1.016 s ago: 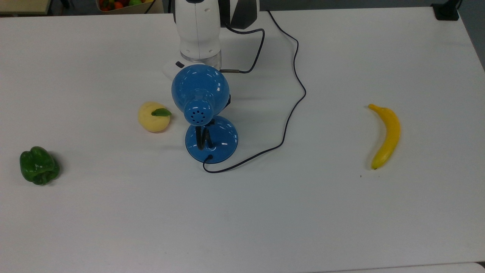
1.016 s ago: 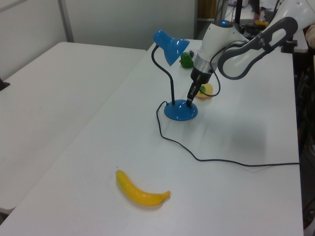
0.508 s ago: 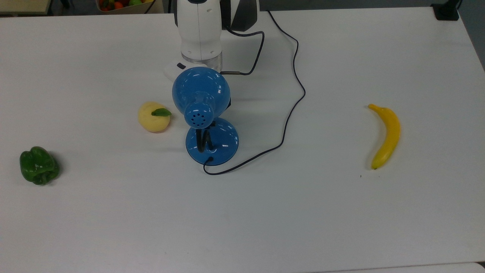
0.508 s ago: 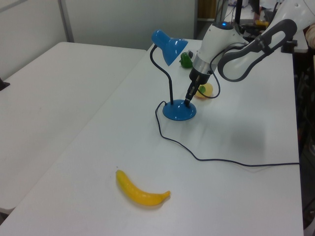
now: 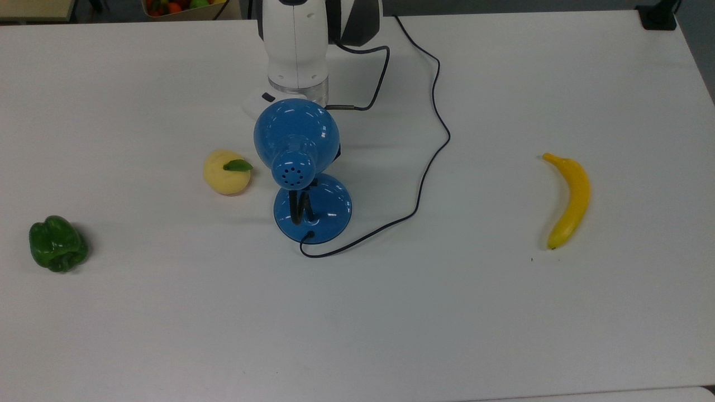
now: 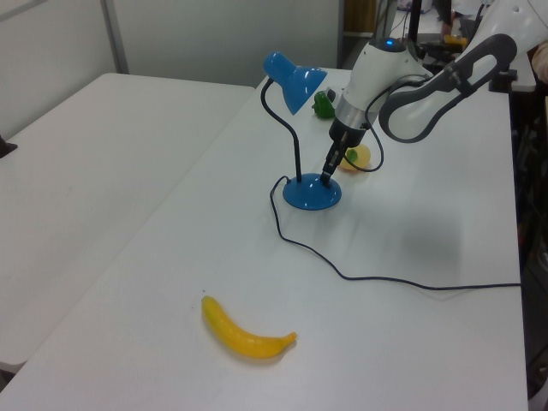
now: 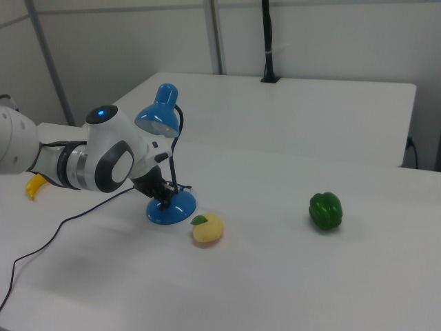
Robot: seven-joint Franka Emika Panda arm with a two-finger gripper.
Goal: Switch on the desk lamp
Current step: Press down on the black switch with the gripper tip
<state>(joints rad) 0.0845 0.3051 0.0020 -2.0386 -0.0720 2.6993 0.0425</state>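
White tables [image 6: 128,171] before pale wall panels [image 7: 331,34] with grey uprights.

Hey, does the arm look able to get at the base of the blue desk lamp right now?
Probably yes. In the left view the gripper is already down at the rim of the desk lamp base, on the side toward the yellow fruit. Nothing stands between them; the gooseneck and cord sit on the base's other side.

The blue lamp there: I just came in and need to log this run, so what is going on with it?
The robot arm's gripper is down at the round base of the desk lamp, its tip on the base beside the black gooseneck, apparently pressing a switch. No glow shows at the shade. A banana, a green pepper and a yellow fruit lie untouched on the white table.
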